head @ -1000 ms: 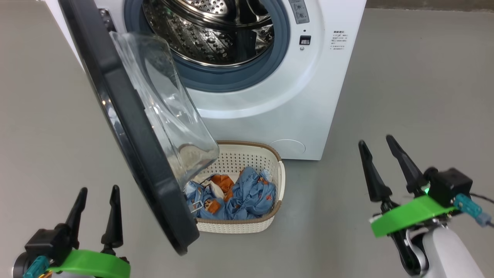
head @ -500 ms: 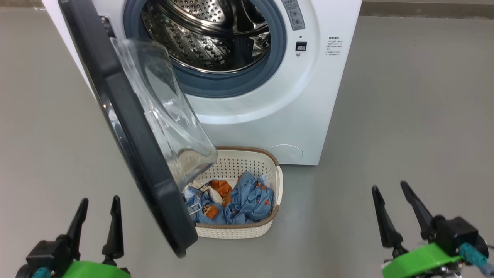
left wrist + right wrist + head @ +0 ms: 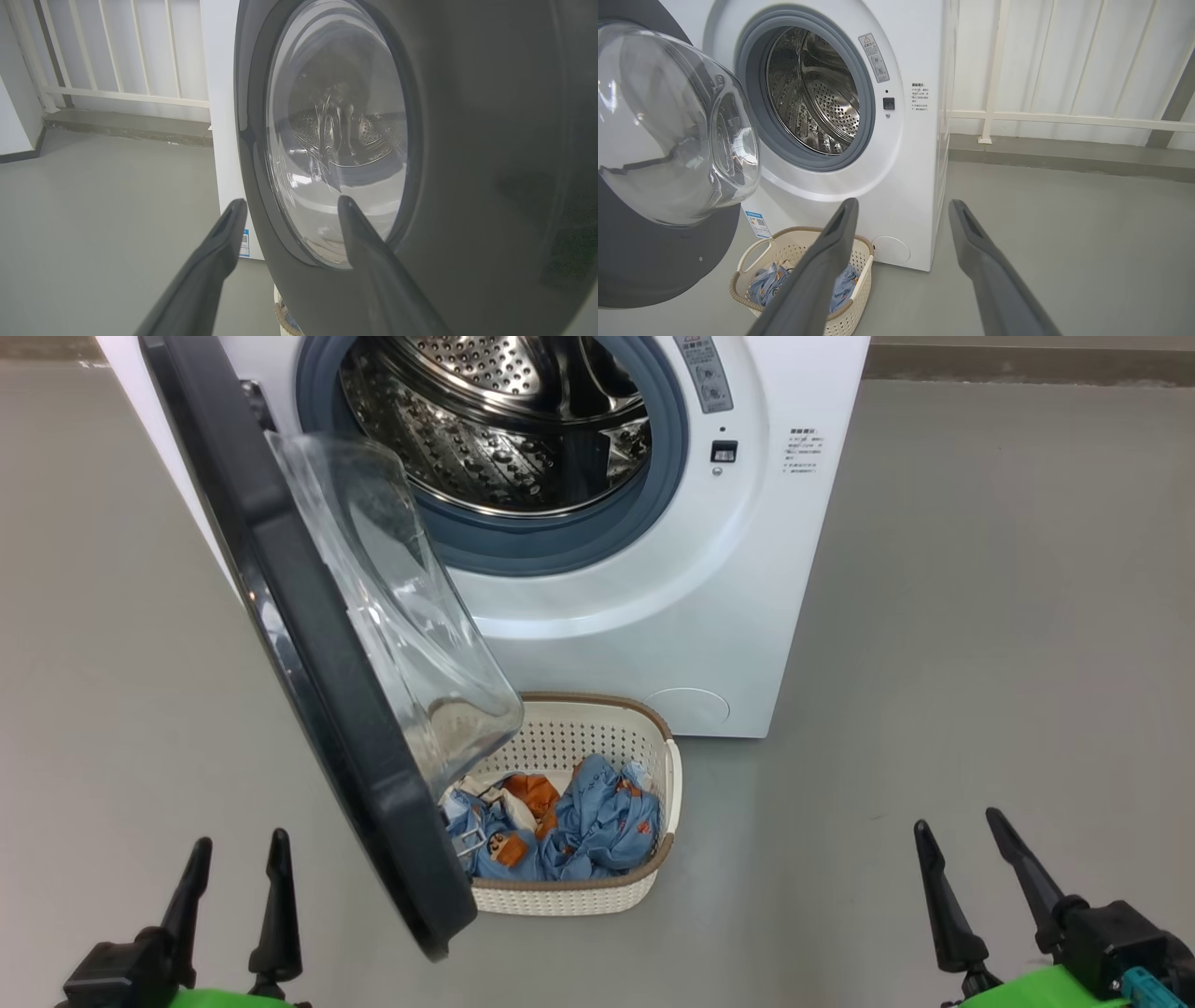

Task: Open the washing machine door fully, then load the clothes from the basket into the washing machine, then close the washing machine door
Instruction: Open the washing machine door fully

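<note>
Door: washing machine door swung out from hinge at machine's left, edge-on to head cam, glass bowl facing right. Its lower part overhangs left side of basket.
Machine: washing machine mouth open; steel drum shows no fabric in the part visible.
Basket: on floor, just in front of machine's base. Long axis hard to tell, door hides part of it.
Clothes: light-blue clothes w/ orange print, bunched low in basket.
L tool: left tool low, fingers apart, nothing held. Wrist cam has door's black outer face close ahead; contact can't be told.
R tool: right tool low, fingers apart, empty, over bare floor, well apart from basket.
Key relation: clothes lie ahead and left of R tool, ahead and right of L tool. Door stands betw. L tool and basket, so R arm has the clear line.
Step (judged): door likely needs more swing leftward; loading not yet begun.
Risk (judged): reaching in now may knock glass bowl.
</note>
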`<state>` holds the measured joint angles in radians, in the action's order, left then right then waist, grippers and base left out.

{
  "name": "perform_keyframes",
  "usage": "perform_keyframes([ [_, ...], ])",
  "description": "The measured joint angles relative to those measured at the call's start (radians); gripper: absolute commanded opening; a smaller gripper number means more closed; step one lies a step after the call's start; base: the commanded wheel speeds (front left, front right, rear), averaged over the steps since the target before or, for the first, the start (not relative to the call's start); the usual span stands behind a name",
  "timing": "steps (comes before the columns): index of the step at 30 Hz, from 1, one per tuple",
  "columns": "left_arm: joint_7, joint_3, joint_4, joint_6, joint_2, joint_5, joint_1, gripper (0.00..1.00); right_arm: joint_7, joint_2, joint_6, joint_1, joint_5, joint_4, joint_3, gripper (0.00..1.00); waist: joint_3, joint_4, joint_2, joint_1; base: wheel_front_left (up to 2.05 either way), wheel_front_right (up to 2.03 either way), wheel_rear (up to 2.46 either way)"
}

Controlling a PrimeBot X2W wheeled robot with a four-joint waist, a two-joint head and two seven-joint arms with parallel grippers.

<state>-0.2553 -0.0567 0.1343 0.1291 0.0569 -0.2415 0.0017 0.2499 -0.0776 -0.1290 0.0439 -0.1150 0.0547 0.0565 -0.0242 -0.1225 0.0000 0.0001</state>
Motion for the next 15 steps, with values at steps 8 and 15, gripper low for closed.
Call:
perform_keyframes([
  [8,0.0,0.0,-0.002,0.0,-0.009,0.0,0.002,1.0,0.0,0.016,0.0,0.02,0.009,-0.01,0.01,1.0,-0.003,-0.002,0.0,0.0,0.0,0.0,0.0],
  [15,0.0,0.005,-0.002,0.0,-0.01,-0.001,0.003,1.0,0.0,0.024,0.0,0.02,0.021,-0.012,0.01,1.0,-0.009,0.002,0.0,-0.0001,0.0,0.0,0.0],
])
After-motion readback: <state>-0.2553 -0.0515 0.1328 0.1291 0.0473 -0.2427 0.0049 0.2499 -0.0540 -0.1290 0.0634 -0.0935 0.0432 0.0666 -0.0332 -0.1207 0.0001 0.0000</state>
